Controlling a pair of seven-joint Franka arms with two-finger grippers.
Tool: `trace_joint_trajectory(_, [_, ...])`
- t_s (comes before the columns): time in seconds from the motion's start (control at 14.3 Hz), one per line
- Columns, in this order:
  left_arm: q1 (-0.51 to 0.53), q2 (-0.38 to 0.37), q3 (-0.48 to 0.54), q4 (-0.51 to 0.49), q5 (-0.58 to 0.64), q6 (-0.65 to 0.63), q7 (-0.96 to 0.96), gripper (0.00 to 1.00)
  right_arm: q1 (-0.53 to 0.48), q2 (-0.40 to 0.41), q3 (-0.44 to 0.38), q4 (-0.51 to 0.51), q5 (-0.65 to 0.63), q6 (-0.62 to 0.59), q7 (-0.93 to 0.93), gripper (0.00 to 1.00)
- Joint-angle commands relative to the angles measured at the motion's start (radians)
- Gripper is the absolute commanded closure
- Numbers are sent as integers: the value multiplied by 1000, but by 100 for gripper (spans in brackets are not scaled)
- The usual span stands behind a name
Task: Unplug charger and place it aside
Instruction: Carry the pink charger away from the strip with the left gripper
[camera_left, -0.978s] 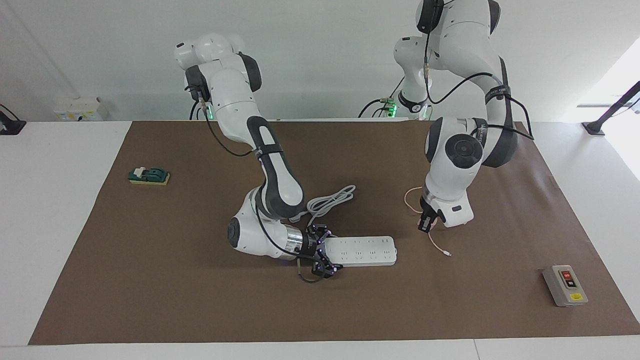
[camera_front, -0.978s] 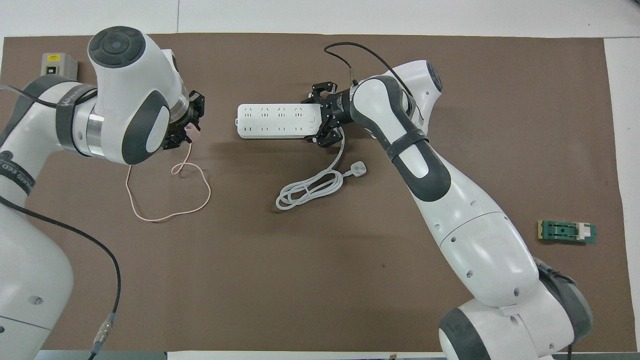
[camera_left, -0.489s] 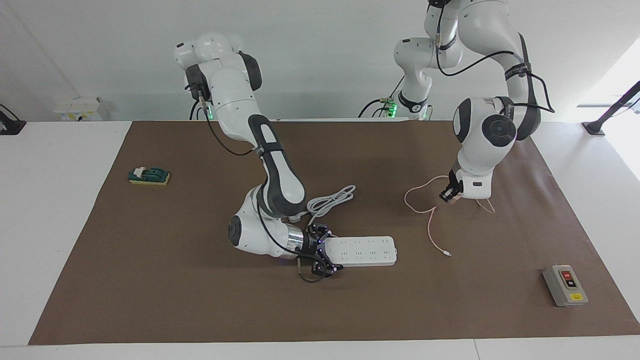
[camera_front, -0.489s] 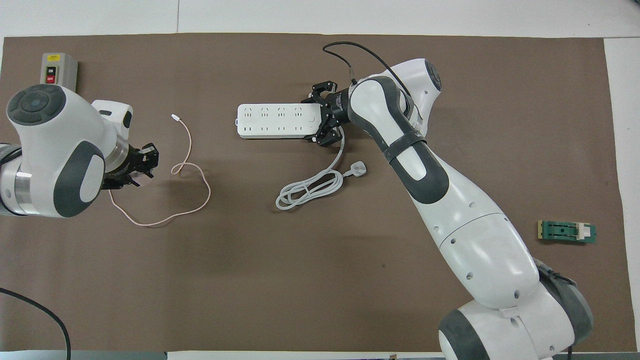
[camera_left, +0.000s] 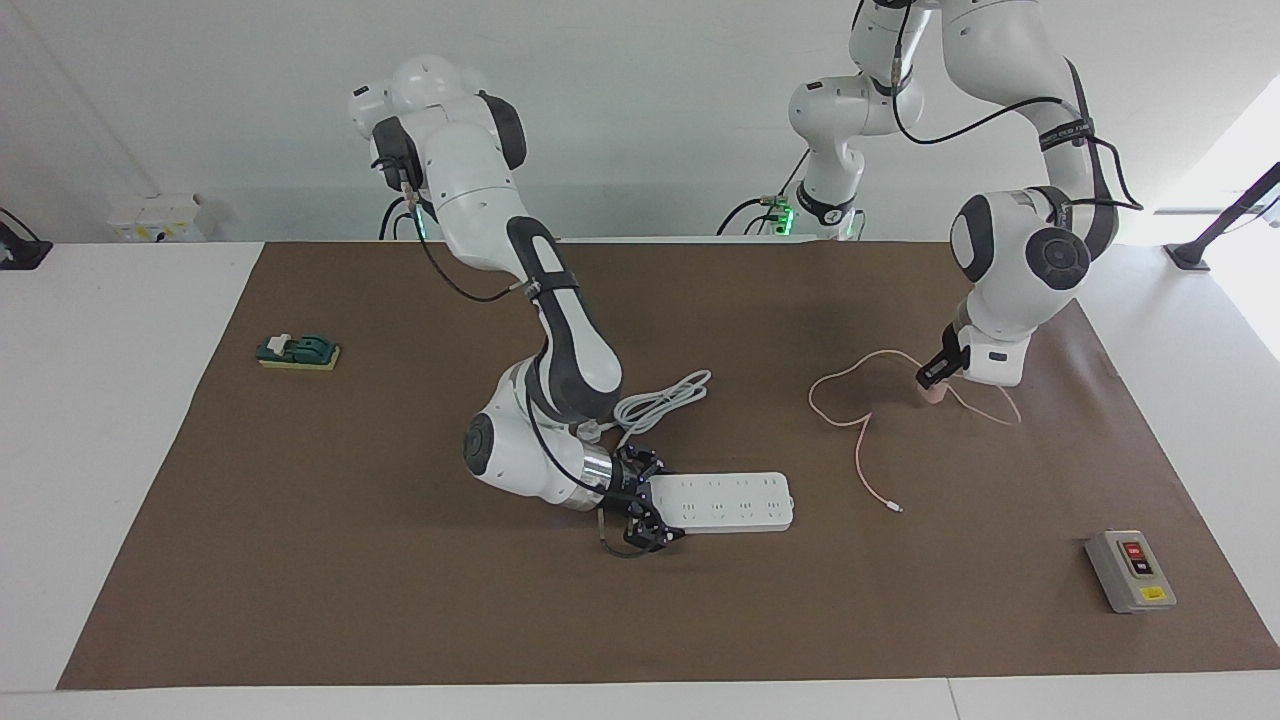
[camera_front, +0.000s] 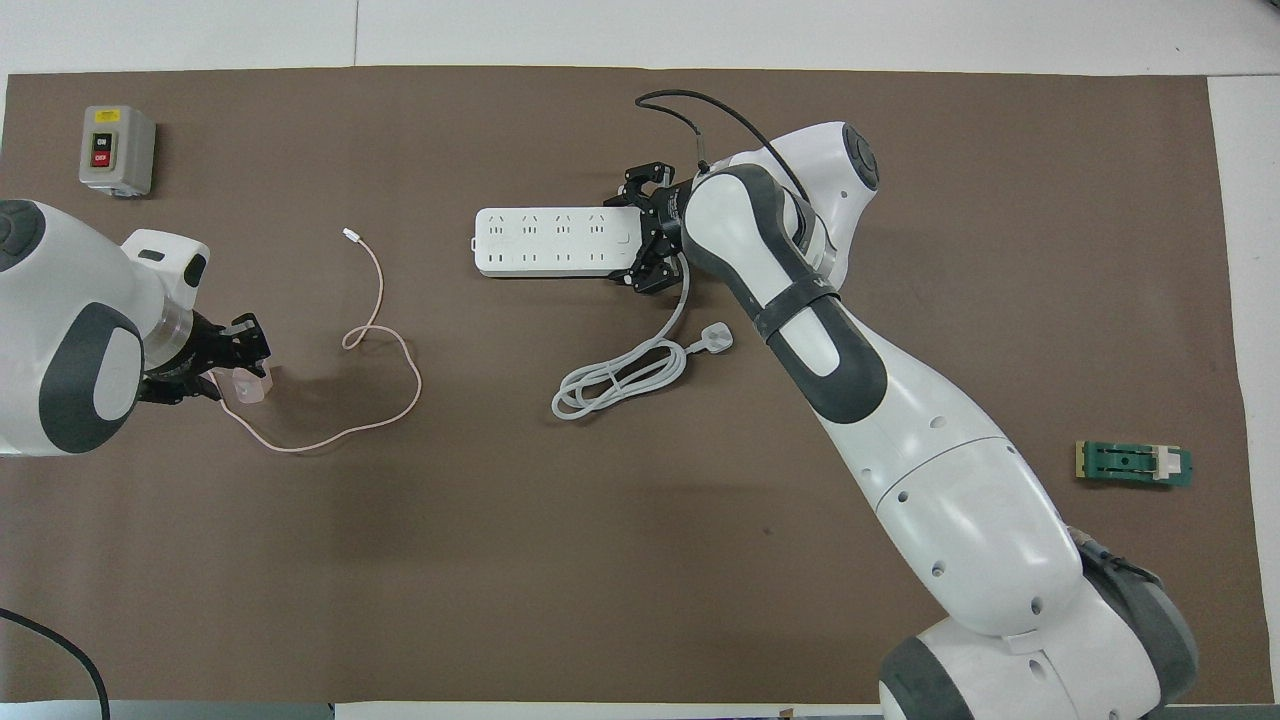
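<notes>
1. You are looking at a desk (camera_left: 300, 600) under a brown mat, with two arms reaching over it
2. The charger (camera_front: 247, 386), a small pale pink cube, is already out of the white power strip (camera_front: 550, 242) and is still above the mat toward the left arm's end, well apart from the strip
3. The left tool (camera_front: 232, 358) is sitting right at the cube; whether it is gripping or letting go, you cannot tell
4. The right tool (camera_left: 648, 500) is open around the end of the power strip
5. What seems left is letting go of the cube and drawing the arm away
6. The cube has no clear long axis; its thin pink cable (camera_front: 375, 335) is looping across the mat, with the free tip lying farther from the robots than the cube, toward the strip
</notes>
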Motion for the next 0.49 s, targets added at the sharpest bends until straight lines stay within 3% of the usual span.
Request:
trace_joint_trajectory(0.0, [22, -33, -8, -26, -9, 14, 27, 0, -8, -53, -22, -85, -8, 87, -57, 0])
trace_joint_trajectory(0.14, [37, -55, -10, -17, -9, -4, 45, 0, -11, -82, -17, -164, 7, 90, -193, 0])
trace_joint_trajectory(0.42, [51, -107, -10, 61, -10, -79, 48, 1, -54, -96, -19, -186, 5, 11, -252, 0])
